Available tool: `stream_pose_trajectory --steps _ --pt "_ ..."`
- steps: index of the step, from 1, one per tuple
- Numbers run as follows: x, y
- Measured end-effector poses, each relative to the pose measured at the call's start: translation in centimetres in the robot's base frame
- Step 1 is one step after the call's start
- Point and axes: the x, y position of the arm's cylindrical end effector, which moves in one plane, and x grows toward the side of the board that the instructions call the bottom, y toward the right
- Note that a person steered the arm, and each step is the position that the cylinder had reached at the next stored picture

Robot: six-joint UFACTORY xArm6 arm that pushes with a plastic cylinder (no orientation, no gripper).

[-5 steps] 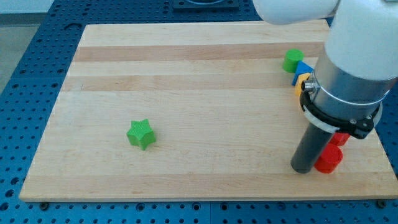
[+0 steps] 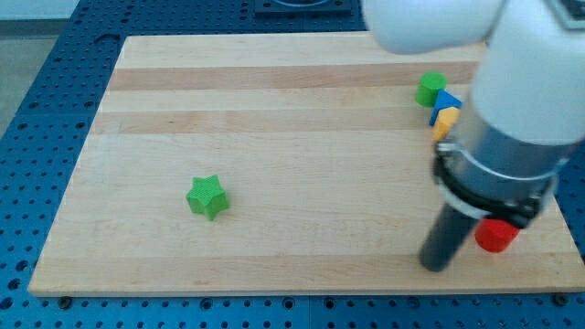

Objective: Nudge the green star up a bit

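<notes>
The green star (image 2: 207, 196) lies on the wooden board (image 2: 274, 137) at the view's lower left of centre. My tip (image 2: 435, 266) rests on the board near its bottom edge at the view's right, far to the right of the star and a little lower. It stands just left of a red block (image 2: 496, 236). Nothing touches the star.
A green block (image 2: 430, 89), a blue block (image 2: 447, 100) and a yellow block (image 2: 445, 121) cluster at the view's upper right, partly behind the arm. The arm's large grey and white body (image 2: 512, 128) covers the board's right side.
My tip has slid slightly left and down, away from the red block. The star has not moved.
</notes>
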Motion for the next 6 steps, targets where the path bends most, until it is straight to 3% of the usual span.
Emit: stream_pose_trajectory --steps 3,4,5,6 --pt "-1.4 -19.5" --pt "-4.7 -25.5" --pt "-8.1 -30.1" --pt "-7.9 -31.9"
